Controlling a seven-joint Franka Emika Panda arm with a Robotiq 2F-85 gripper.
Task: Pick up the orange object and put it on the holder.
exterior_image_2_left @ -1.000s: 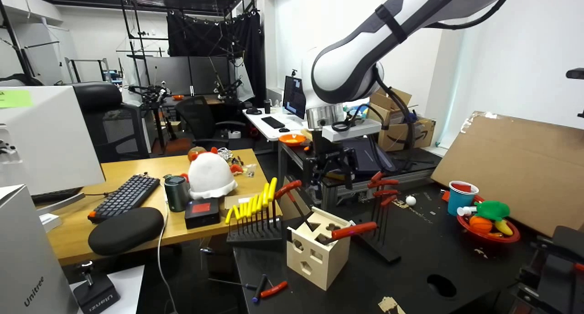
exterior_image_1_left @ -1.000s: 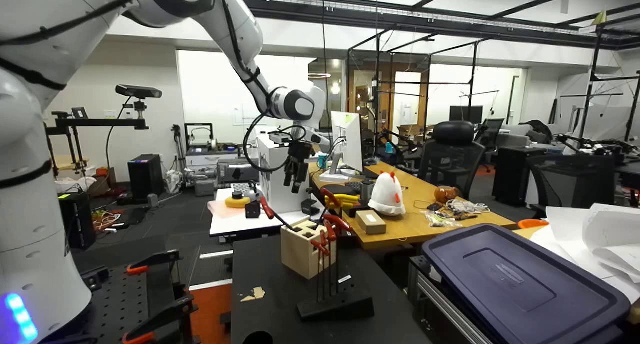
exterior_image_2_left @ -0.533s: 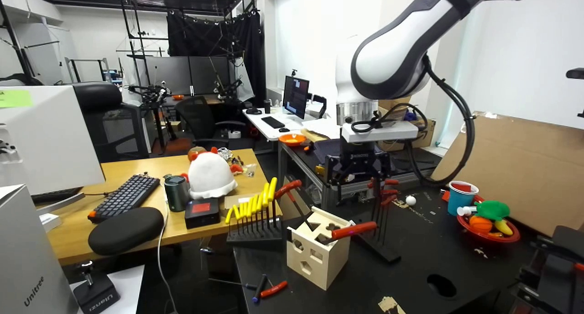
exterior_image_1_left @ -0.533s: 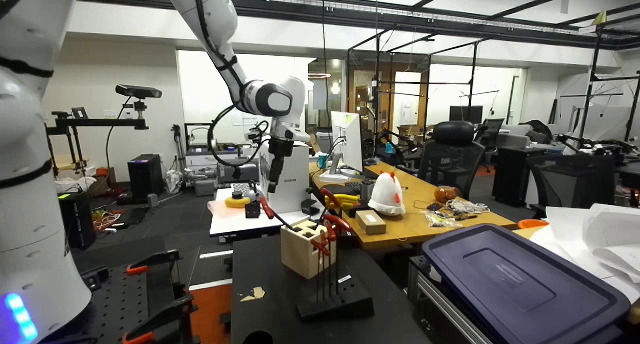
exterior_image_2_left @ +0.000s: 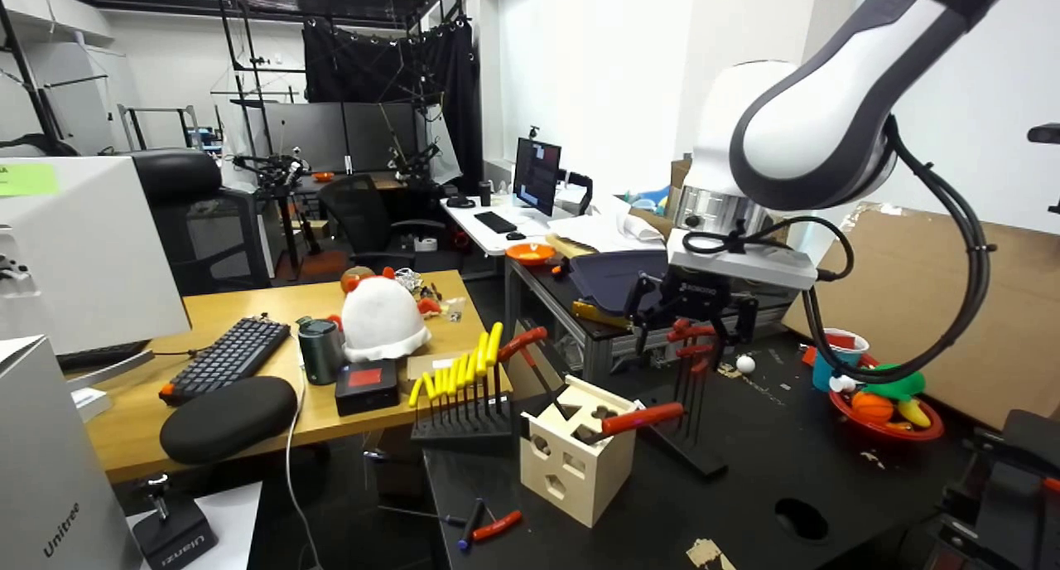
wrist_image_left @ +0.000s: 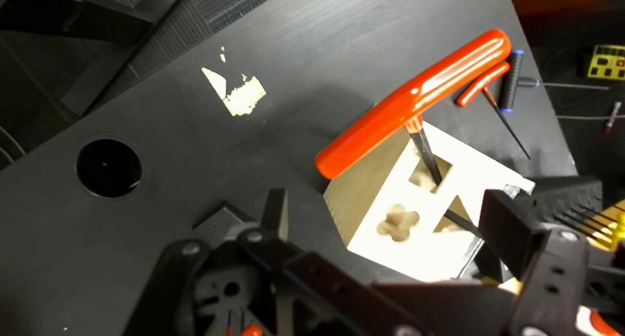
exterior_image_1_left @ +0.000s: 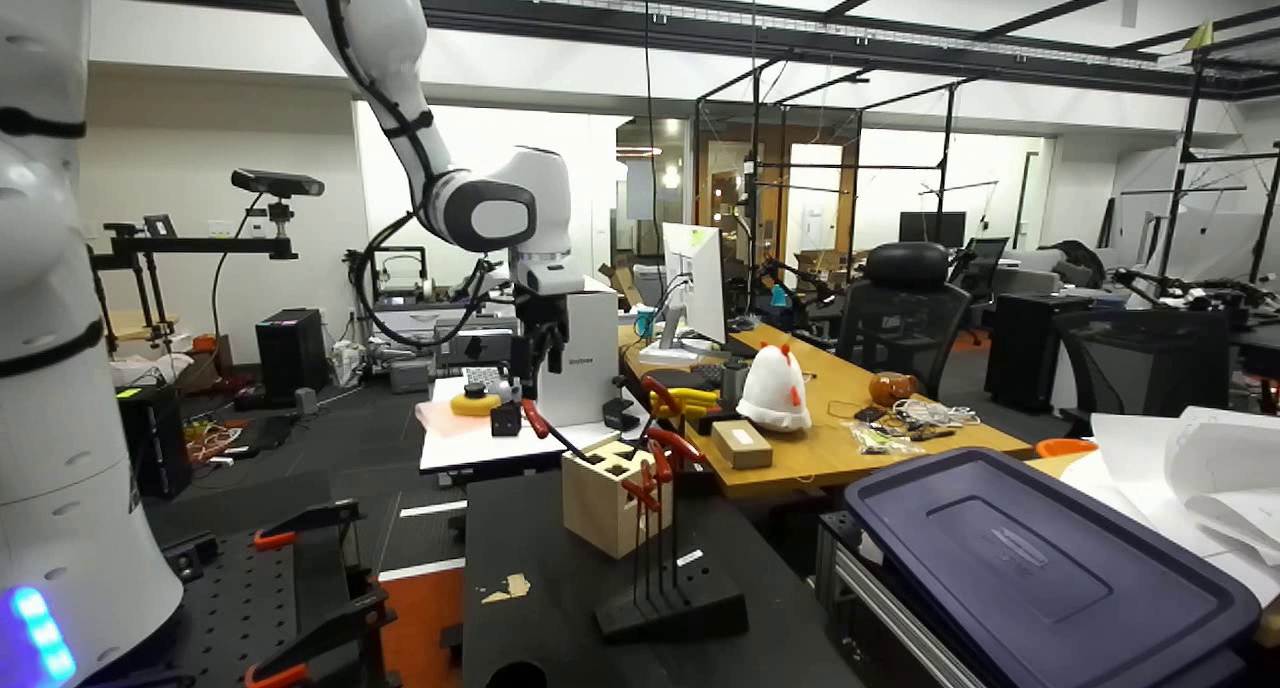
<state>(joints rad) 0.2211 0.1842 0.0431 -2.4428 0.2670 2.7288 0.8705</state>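
Observation:
The small slim orange-red object (exterior_image_2_left: 498, 524) lies on the black table beside the wooden holder (exterior_image_2_left: 551, 470) in an exterior view. In the wrist view the orange object (wrist_image_left: 483, 84) lies past the holder's far corner. The holder (wrist_image_left: 415, 262) has shaped holes and two tool shafts standing in its top. One carries a large red handle (wrist_image_left: 415, 104). The holder also shows in an exterior view (exterior_image_1_left: 597, 503), where the orange object is out of sight. My gripper (wrist_image_left: 390, 222) is open and empty, above the table; it shows in both exterior views (exterior_image_2_left: 679, 344) (exterior_image_1_left: 535, 373).
A black stand (exterior_image_2_left: 696, 454) with red-handled keys stands beside the holder. A stand of yellow keys (exterior_image_2_left: 464, 429) is on its other side. A dark screwdriver with blue ends (wrist_image_left: 511, 82) lies by the orange object. A red bowl (exterior_image_2_left: 886, 431) of toys is farther along.
The arm has swung back, moving left in one exterior picture and right in another. The gripper has turned and tilted. The holder and the orange object stay put.

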